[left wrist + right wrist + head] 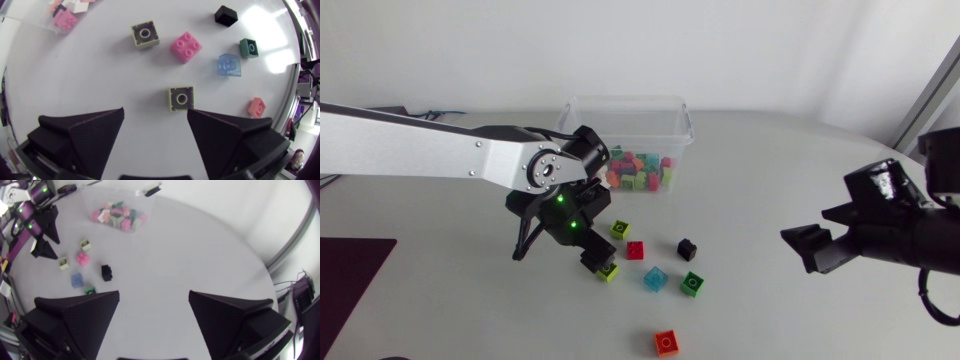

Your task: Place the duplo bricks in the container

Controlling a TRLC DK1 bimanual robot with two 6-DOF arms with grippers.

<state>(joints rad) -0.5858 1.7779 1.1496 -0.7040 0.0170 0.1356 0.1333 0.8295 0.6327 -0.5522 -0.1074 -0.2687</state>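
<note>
A clear plastic container (672,122) at the back of the table holds many coloured duplo bricks. My left gripper (560,255) is open low over the table, with a lime brick (181,98) just ahead of one fingertip and not gripped. Loose ahead of it lie a second lime brick (145,35), a pink-red brick (186,47), a black brick (226,15), a green brick (248,47), a pale blue brick (229,65) and an orange brick (257,107). My right gripper (815,245) hangs open and empty at the right, far from the bricks.
The loose bricks lie in a cluster in front of the container (120,215), the orange brick (667,342) nearest the front edge. A dark mat (350,280) lies at the table's left edge.
</note>
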